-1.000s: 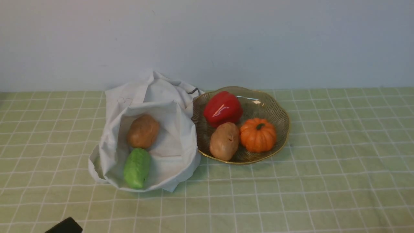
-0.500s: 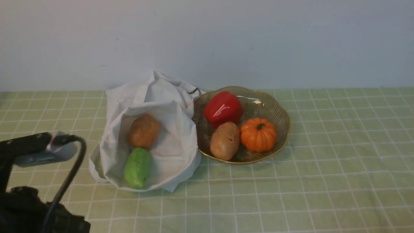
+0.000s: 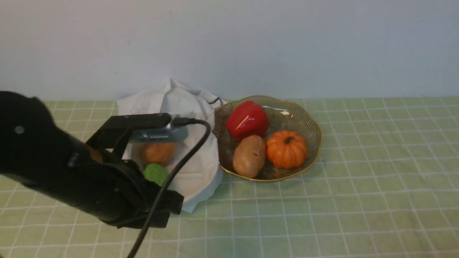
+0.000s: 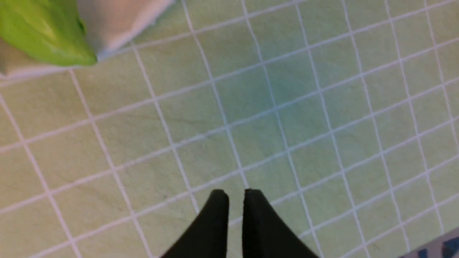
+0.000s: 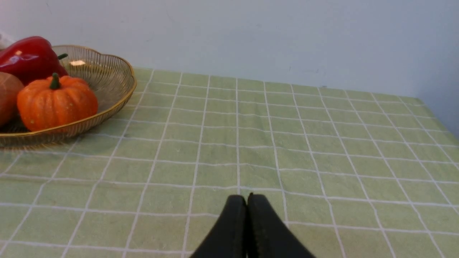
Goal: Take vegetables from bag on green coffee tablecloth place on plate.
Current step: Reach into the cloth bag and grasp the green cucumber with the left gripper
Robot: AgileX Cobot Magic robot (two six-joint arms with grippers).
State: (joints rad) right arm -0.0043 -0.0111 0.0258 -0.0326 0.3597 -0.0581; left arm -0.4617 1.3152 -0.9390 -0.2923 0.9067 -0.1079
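Note:
The bright green vegetable point(image 3: 156, 173) lies in the open mouth of the white bag point(image 3: 193, 107) on the green checked tablecloth point(image 3: 358, 197), half hidden by my left arm point(image 3: 89, 182). In the left wrist view its end point(image 4: 43, 32) and the bag's edge point(image 4: 118, 21) show at the frame's corner. My left gripper point(image 4: 235, 195) hovers over bare cloth just short of the bag, empty, jaws nearly together with a thin slit. The ribbed brown glass plate point(image 3: 308, 122) sits right of the bag. My right gripper point(image 5: 247, 197) is shut and empty, well above the cloth right of the plate point(image 5: 118, 71).
A brown potato point(image 3: 157, 152) lies in the bag behind the green vegetable. The plate holds a red pepper point(image 3: 247, 120), a potato point(image 3: 249, 156) and an orange pumpkin point(image 3: 286, 148). A pale wall runs along the table's far edge.
My left arm has swung in from the lower left, up and to the right, and now covers the front of the bag. The vegetables and plate have not moved.

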